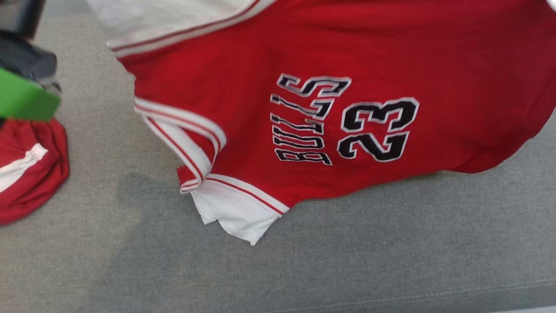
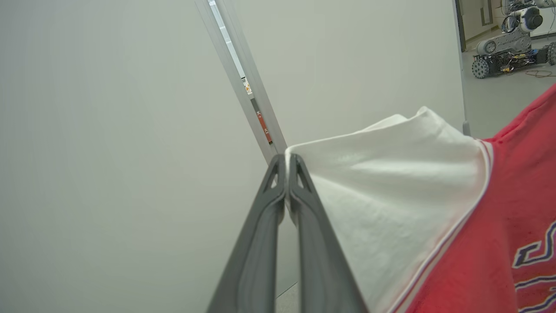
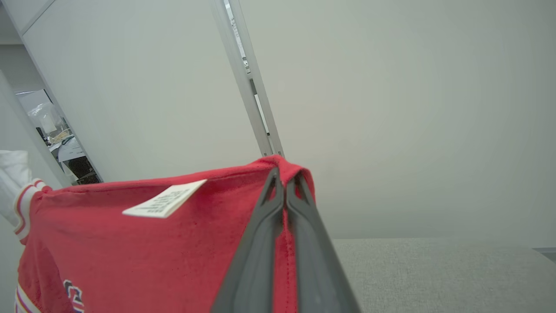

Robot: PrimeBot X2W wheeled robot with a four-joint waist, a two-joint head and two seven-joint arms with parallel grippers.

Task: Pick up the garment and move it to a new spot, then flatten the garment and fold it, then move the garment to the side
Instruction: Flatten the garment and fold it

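Garment (image 1: pixel 456 65) in mid-task, pick-up stage. The left end effector (image 2: pixel 286 157) is pinching the edge of a white sleeve (image 2: pixel 391 182) between fingers pressed tightly together. The right end effector (image 3: pixel 285 174) is likewise clamping shut on a fold of red cloth at the upper edge. The garment is hanging stretched between the two grips. Its lower part, with a second white sleeve (image 1: pixel 234 213), is trailing on the grey upholstered surface (image 1: pixel 347 261), which may be a cushion or a padded bench.

By this showing, the pick-up is done and the move to a new spot is probably under way. Flattening, folding and the final move to the side are all waiting to be done.

Black, white-edged lettering on the red front is reading "BULLS" (image 1: pixel 304 119) beside the number "23" (image 1: pixel 378 128), both turned sideways in the head view. A white label (image 3: pixel 165 201) is sticking out near the top edge, its print too small to read.

At the left of the surface a second red garment (image 1: pixel 26 174) with a white stripe is lying beneath a green object (image 1: pixel 24 98). Beyond, a pale wall (image 2: pixel 108 130) is carrying a slanting metal rail (image 2: pixel 243 78), and a wheeled machine (image 2: pixel 508 43) is standing on the far floor.
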